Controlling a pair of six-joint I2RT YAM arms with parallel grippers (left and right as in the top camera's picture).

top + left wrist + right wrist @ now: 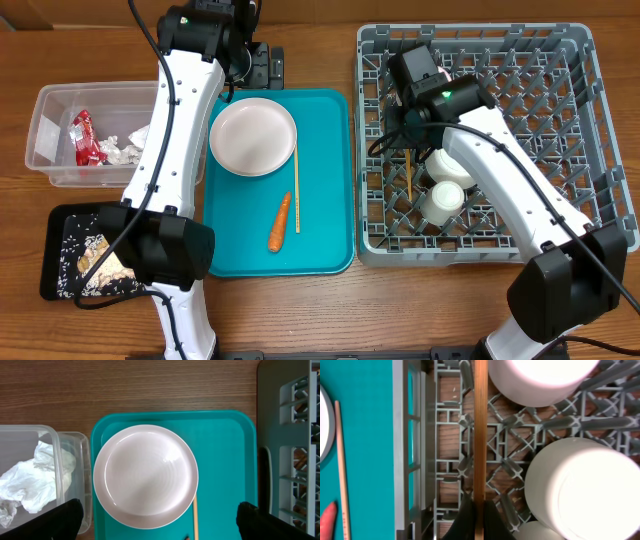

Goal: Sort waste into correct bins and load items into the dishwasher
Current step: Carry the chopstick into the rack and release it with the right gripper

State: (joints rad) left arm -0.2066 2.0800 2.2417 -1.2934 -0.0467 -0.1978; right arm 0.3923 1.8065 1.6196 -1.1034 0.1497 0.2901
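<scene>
A white plate (pixel 253 137) lies at the back left of the teal tray (pixel 330 240), with one chopstick (pixel 297 190) and an orange carrot (pixel 279 222) beside it. My left gripper (pixel 160 517) hovers open above the plate (pixel 145 476), its black fingers (pixel 67 517) wide apart and holding nothing. My right gripper (pixel 479 520) is shut on the other chopstick (pixel 480 435), held over the left part of the grey dish rack (pixel 560 60). Three white cups (pixel 447 163) (pixel 442 200) stand in the rack just right of it.
A clear tub (pixel 50 110) at the left holds a crumpled napkin (pixel 125 148) and a red wrapper (pixel 85 135). A black tray (pixel 55 250) at the front left holds rice-like scraps (pixel 95 255). The left arm stretches across both bins.
</scene>
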